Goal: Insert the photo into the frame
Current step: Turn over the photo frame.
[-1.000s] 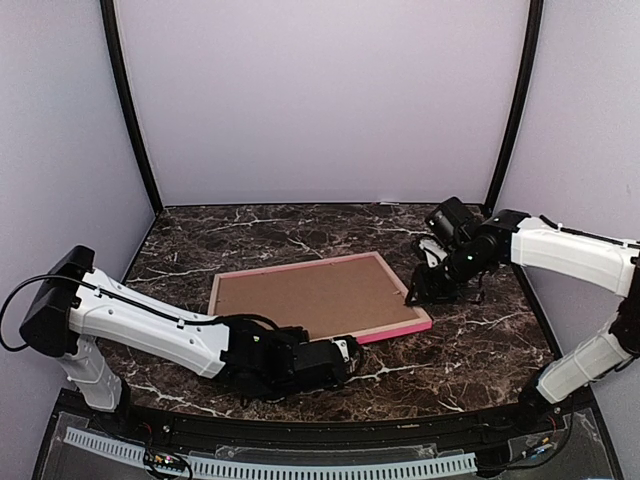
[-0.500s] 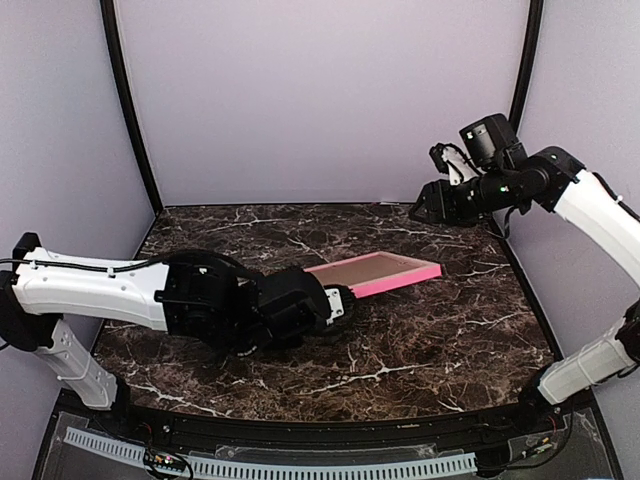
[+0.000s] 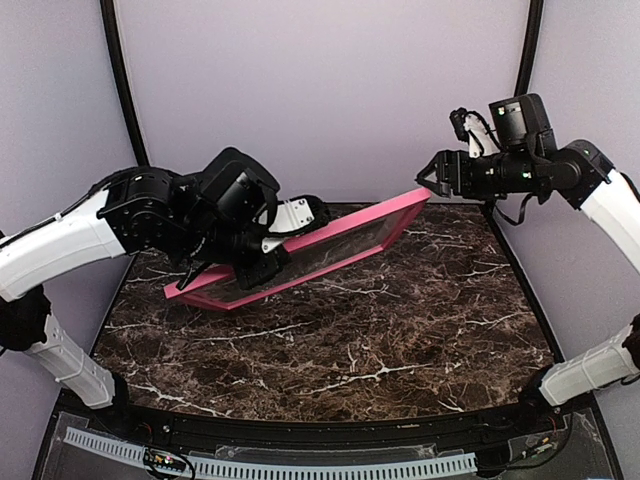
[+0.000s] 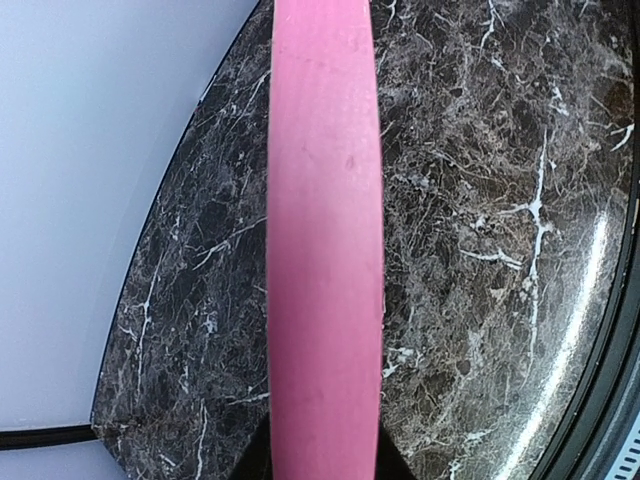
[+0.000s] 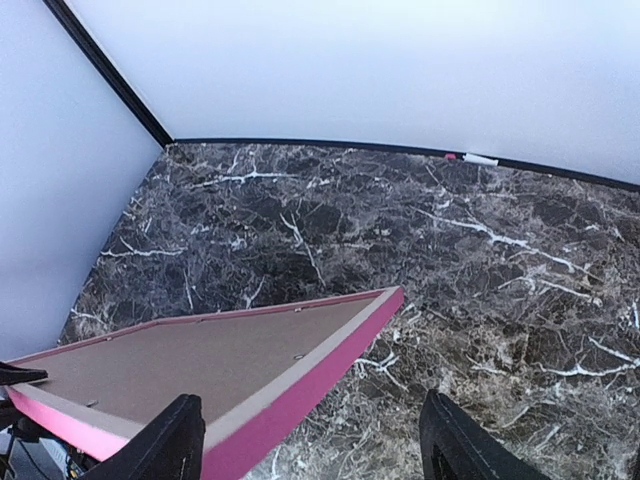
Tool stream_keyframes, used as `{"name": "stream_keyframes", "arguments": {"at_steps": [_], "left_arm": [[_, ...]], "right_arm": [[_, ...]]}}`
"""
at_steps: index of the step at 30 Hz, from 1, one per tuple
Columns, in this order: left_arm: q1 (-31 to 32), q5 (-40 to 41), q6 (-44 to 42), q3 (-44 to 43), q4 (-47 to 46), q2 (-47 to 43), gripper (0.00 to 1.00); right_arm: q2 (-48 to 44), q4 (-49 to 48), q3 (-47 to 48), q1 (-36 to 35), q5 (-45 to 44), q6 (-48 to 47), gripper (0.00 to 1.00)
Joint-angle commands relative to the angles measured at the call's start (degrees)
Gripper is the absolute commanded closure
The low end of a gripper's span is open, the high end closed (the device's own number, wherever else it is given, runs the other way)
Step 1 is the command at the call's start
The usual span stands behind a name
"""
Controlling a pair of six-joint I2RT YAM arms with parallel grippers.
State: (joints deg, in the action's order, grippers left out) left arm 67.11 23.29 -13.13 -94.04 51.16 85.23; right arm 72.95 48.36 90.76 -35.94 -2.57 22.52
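Observation:
The frame point(image 3: 345, 232) is off the table and tilted steeply, its pink-red face toward the front and its high corner at the back right. My left gripper point(image 3: 262, 266) is shut on its upper long edge, near the middle. In the left wrist view the pink bar point(image 4: 325, 250) runs straight up between the dark fingers point(image 4: 252, 462). My right gripper point(image 3: 428, 183) is open and empty in the air by the high corner. In the right wrist view the frame's back point(image 5: 190, 365) with its brown backing panel and pink side lies below the open gripper point(image 5: 315, 450). The photo is hidden.
The dark marble table point(image 3: 400, 320) is walled by pale panels with black posts at the back corners point(image 3: 135, 150). A small white and pink mark point(image 5: 470, 158) sits at the foot of the back wall. The black curved table rim point(image 3: 320, 425) runs along the near edge.
The frame lay flat with its brown back up; my left arm has lifted and turned it up and to the left. My right gripper left the frame's right edge and rose to the back right.

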Motion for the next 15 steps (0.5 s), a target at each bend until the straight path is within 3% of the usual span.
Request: {"name": "stream_keyframes", "arguments": {"at_steps": [1, 10, 15], "left_arm": [[-6.8, -5.8, 9.0, -7.2, -8.7, -6.2, 1.0], [-16.2, -13.2, 17.0, -12.8, -9.6, -5.0, 1.0], [-26.4, -23.7, 28.2, -9.4, -13.8, -6.2, 1.0]], "right_arm": [[-0.8, 0.4, 0.6, 0.3, -1.9, -1.6, 0.25], [-2.1, 0.9, 3.0, 0.9, -6.3, -2.4, 0.19], [-1.4, 0.6, 1.6, 1.0, -5.9, -2.7, 0.18]]}}
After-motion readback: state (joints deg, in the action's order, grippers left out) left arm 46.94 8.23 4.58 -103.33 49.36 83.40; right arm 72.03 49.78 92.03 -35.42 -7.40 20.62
